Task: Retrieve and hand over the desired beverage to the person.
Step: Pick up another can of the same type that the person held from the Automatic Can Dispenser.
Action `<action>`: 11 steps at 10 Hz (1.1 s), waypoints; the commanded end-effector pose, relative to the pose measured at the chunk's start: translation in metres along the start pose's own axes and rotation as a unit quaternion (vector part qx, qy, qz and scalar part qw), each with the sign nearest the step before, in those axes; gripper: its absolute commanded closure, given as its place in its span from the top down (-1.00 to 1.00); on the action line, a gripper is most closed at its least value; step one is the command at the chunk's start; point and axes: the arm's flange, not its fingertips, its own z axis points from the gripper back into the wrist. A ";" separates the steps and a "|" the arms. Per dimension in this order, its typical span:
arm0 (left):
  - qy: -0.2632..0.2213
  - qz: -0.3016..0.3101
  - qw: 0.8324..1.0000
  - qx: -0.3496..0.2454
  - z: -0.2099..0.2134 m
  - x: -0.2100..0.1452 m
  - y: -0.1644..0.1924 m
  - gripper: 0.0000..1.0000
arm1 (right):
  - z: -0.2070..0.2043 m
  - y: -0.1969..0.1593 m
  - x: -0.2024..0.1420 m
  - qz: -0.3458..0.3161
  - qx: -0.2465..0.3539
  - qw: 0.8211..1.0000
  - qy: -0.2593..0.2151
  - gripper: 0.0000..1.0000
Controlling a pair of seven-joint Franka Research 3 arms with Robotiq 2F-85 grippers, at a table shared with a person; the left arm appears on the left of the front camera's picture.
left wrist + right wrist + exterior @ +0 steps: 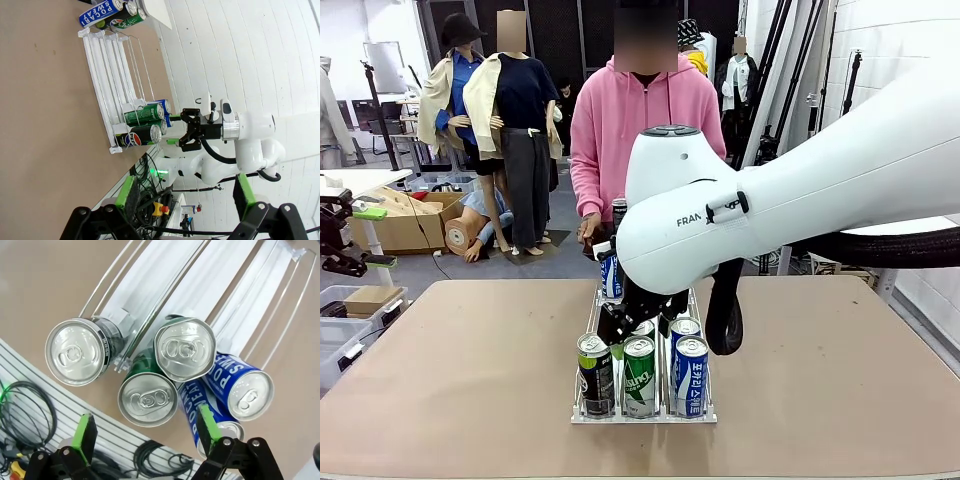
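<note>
Brown tabletop (pixel 470 380): carries a single wire rack at its middle.
White right arm (pixel 800 190): reaches in from the right and across the middle, with its wrist over the rack's near end.
Person (pixel 640 120): in a pink hooded sweatshirt, standing at the far side, one hand (pixel 588 230) low by the rack's far end. Which drink is wanted, I cannot tell.
Wire rack (pixel 645 417): white lanes run near to far, with cans upright at the near end, with gaps between the lanes' cans.
Beverages: a black Pepsi can (pixel 595 375) in the left lane, a green can (pixel 639 377) in the middle and a blue Pocari Sweat can (pixel 690 375) on the right. A second can stands behind the green and the blue ones.
Right gripper (pixel 146 429): jaws spread wide, holding nothing, hovering just above the near green can.
Left gripper (pixel 186 192): jaws apart, empty, well apart from the rack.
Step in hand: lining up a top-down pick, probably of the green can.
Doing it well: one pad looks to sit over the Pocari Sweat can, so centre first. Let both pads drop into the gaps beside the can, keep the fingers vertical, close below the rim, then lift straight up clear of the wires.
</note>
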 end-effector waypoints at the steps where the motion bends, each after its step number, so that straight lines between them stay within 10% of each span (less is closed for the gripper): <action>1: -0.004 -0.001 1.000 0.001 0.001 -0.003 -0.002 1.00 | -0.002 0.002 0.007 -0.010 0.006 1.000 0.010 1.00; 11: -0.004 -0.001 1.000 0.001 0.001 -0.003 -0.002 1.00 | -0.028 -0.002 0.015 -0.017 0.025 0.999 0.041 1.00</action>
